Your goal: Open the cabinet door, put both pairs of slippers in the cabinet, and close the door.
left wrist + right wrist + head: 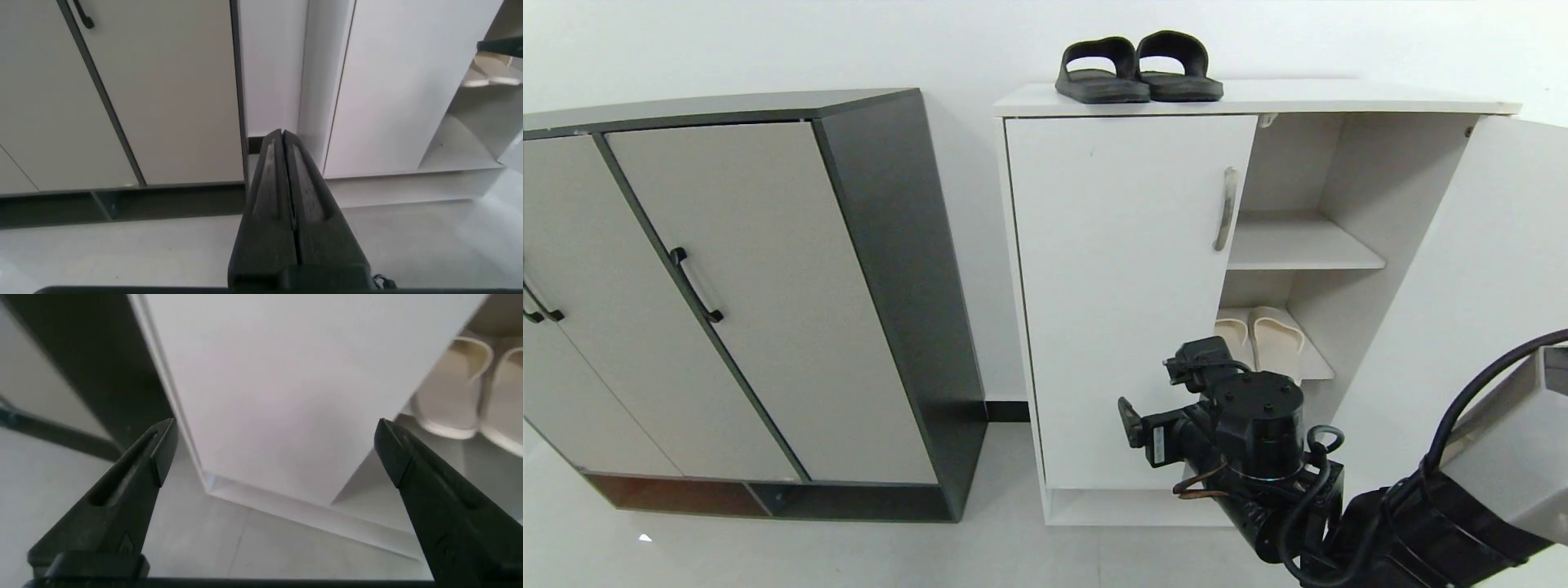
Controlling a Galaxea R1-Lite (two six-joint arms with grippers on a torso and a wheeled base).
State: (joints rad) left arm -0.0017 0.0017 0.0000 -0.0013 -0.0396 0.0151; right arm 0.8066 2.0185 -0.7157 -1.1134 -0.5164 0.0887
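A white cabinet (1258, 96) stands with its right door (1462, 286) swung open and its left door (1119, 294) closed. The black pair of slippers (1139, 69) rests on its top. A beige pair of slippers (1262, 339) lies on the lower shelf inside; the right wrist view shows the beige pair (462, 388) past the closed door's edge. My right gripper (1160, 390) hangs open and empty in front of the closed door's lower part, its fingers wide apart (274, 445). My left gripper (282, 139) is shut on nothing, low above the floor, facing the gap between the two cabinets.
A dark grey cabinet (727, 286) with three closed doors stands left of the white one, a narrow gap between them. The middle shelf (1298, 245) of the white cabinet is bare. Light floor (849, 555) spreads in front of both.
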